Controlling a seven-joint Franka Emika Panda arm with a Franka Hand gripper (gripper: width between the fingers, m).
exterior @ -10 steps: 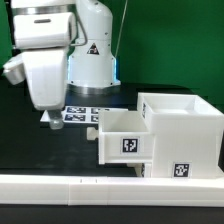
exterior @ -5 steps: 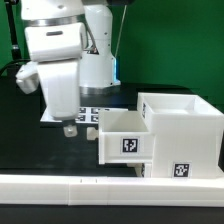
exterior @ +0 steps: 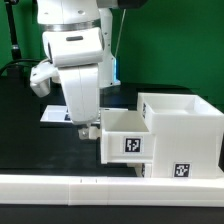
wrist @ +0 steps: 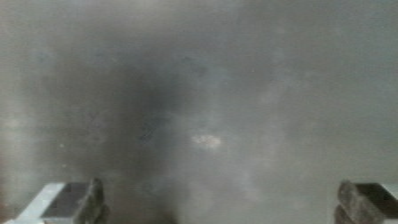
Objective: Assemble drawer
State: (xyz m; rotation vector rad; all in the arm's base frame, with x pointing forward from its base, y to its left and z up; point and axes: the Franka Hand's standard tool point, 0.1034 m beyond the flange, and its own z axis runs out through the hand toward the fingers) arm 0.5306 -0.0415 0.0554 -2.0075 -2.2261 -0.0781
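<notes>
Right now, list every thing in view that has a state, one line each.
gripper: open, empty, fingers pointing down at the knob on the tray's front face.
tray: partly inserted, sticking out of the casing's front, upright, interior looks empty.
casing: upright on the table, top open.
marker board: flat on the table, mostly hidden behind the arm.

White arm upright, end effector (exterior: pixel 88 130) pointing down, fingers apparently spread apart.
</notes>
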